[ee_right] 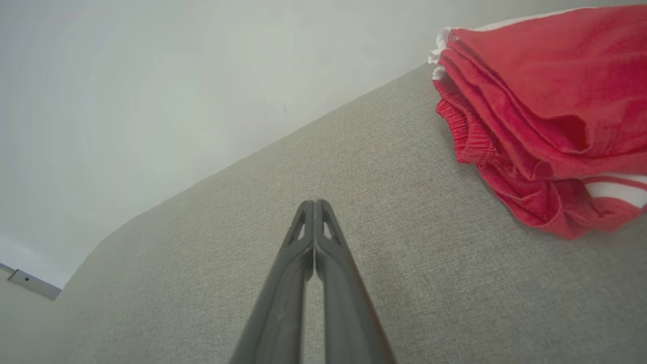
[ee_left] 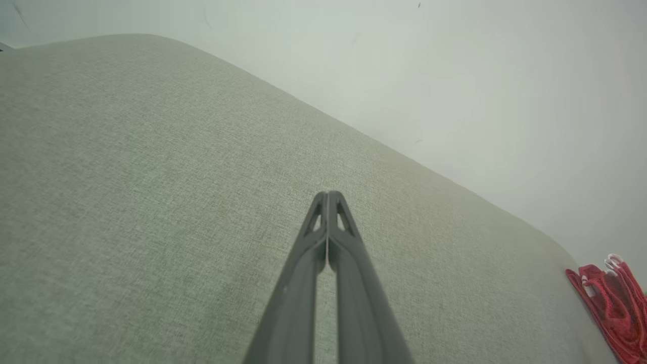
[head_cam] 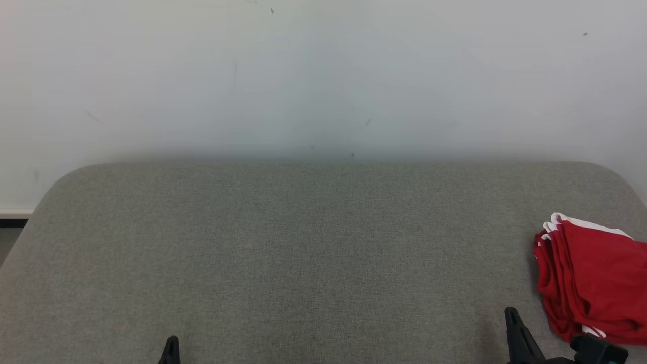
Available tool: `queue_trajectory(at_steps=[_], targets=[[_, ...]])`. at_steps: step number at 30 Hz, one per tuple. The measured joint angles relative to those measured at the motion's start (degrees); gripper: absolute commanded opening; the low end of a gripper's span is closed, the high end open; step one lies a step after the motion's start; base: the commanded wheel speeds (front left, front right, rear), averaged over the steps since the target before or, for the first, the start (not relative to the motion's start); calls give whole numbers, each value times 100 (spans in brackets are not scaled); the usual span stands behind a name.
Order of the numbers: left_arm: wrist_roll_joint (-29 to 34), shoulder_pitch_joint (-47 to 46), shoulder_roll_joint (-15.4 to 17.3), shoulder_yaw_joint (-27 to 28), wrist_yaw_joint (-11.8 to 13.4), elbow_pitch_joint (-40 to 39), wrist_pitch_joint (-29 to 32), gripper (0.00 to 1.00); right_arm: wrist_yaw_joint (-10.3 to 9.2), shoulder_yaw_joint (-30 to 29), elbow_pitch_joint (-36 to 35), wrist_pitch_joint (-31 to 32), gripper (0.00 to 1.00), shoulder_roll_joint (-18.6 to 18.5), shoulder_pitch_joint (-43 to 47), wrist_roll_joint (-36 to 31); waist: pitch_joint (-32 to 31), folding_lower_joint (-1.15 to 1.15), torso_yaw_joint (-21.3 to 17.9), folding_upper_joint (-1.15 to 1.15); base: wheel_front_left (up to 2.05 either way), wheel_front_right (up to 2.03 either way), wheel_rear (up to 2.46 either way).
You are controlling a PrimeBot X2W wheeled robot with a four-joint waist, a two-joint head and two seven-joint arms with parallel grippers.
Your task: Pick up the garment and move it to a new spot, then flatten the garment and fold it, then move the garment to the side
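Noted grey fabric surface (head_cam: 303,253) against pale wall (head_cam: 323,76). Found red garment (head_cam: 591,278), folded, white-trimmed, lying at surface's right edge. Logged right gripper (ee_right: 314,203) fully closed, empty, fingertips near garment, not touching; left gripper (ee_left: 328,193) likewise closed, empty, over bare fabric

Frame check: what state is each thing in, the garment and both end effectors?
Red garment: folded in layers, lying on the grey surface's right side, not held.
Left end effector: shut, holding nothing.
Right end effector: shut, holding nothing, apart from the garment.
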Motion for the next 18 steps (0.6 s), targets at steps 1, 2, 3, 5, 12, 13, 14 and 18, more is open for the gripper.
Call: queue_trajectory(at_steps=[1,2,3,5,12,13,14,18], targets=[[-88,-16,0,1,0,0,16,0,0,-11,-12,23,0,0,-3,84,5,0,-1,0,0,0,0],[-197,-46,-2,3,0,1,36,0,0,-24,-24,46,0,0,-5,180,10,0,-2,0,0,0,0],[-279,-79,-3,5,0,-2,62,0,0,-36,-34,53,0,0,-7,276,15,0,-3,0,0,0,0],[-425,-99,-5,9,0,-1,101,0,0,-62,-55,98,0,0,-13,445,24,0,-6,0,0,0,0],[-1014,-221,-15,23,0,-3,223,0,-1,-158,-93,229,0,0,-107,1051,58,0,-14,0,0,0,0],[-1077,-221,-16,26,0,-1,264,0,-1,-169,-100,248,0,0,-120,1123,63,0,-15,0,0,0,0],[-1154,-223,-18,27,0,-1,272,0,-1,-178,-105,255,0,0,-121,1199,68,0,-16,0,0,0,0],[-1394,-282,-20,35,0,1,331,0,-1,-218,-114,308,0,0,-121,1444,82,0,-20,0,0,0,0]])
